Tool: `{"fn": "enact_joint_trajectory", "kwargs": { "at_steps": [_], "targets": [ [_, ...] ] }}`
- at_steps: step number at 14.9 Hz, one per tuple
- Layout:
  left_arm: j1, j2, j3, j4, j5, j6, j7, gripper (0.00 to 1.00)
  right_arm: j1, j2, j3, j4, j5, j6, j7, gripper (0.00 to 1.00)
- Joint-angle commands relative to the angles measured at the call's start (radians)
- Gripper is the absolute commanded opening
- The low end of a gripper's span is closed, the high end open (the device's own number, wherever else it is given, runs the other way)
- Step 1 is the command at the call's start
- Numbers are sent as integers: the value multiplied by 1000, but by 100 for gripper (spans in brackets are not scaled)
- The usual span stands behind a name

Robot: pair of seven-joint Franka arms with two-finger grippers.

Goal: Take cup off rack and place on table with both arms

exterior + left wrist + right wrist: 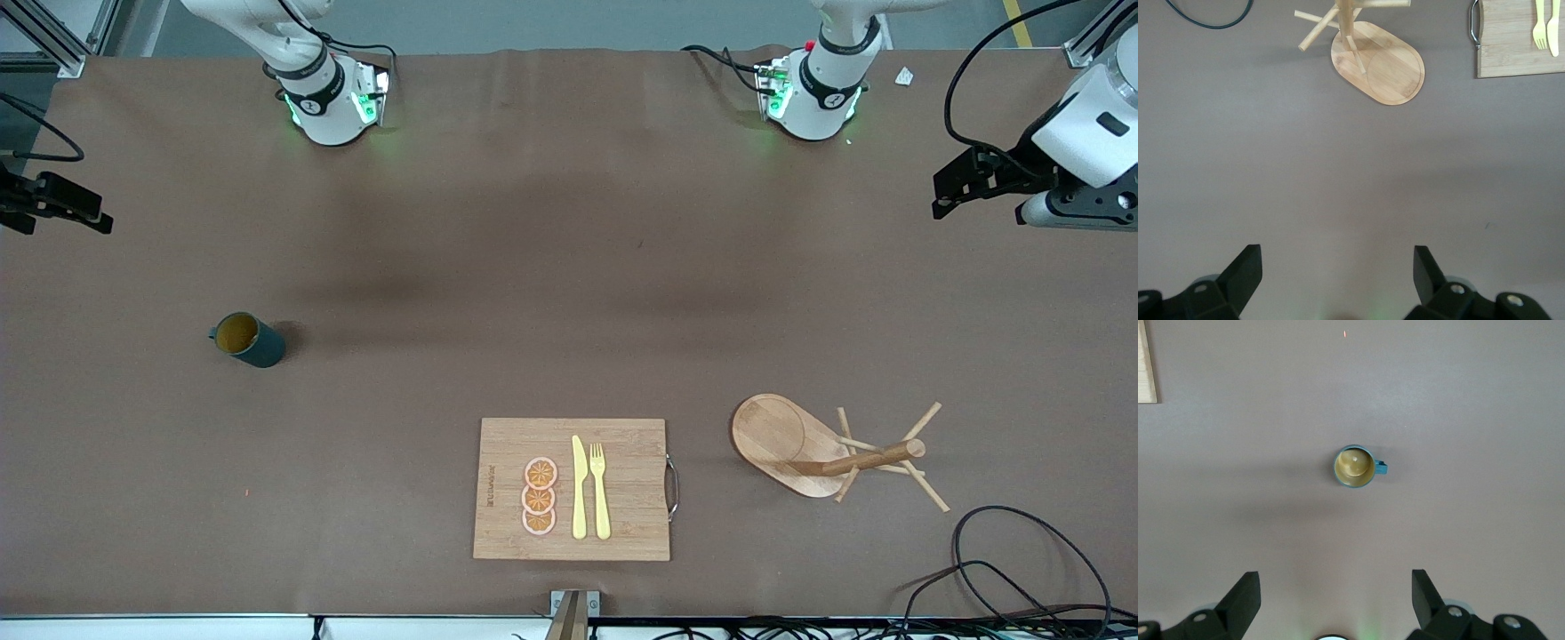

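The dark teal cup point(249, 340) stands upright on the brown table point(569, 267), toward the right arm's end, mouth up and clear of the rack. In the right wrist view the cup point(1355, 467) lies well ahead of my open right gripper point(1336, 587), which holds nothing. That right gripper point(67, 213) hangs high over the table at its own end. The wooden rack point(800, 444) stands near the front camera toward the left arm's end, its pegs bare. My left gripper point(944, 197) hovers open and empty over the table at its end; the rack point(1385, 63) lies far ahead of this gripper point(1338, 267).
A wooden cutting board point(573, 489) with orange slices point(540, 496), a yellow knife point(579, 487) and a fork point(600, 489) lies near the front edge between cup and rack. Black cables point(1022, 569) loop by the front corner at the left arm's end.
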Motion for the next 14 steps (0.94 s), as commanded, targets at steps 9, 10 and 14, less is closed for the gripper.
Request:
{"fn": "enact_joint_trajectory", "kwargs": {
  "at_steps": [9, 10, 14],
  "targets": [
    [7, -5, -14, 16, 19, 5, 16, 100, 1, -70, 12, -38, -3, -20, 7, 100],
    [8, -5, -13, 16, 19, 4, 17, 100, 1, -73, 12, -38, -3, -23, 7, 100],
    [10, -5, -13, 17, 18, -1, 19, 100, -2, -76, 7, -20, -3, -55, 7, 100]
  ]
}}
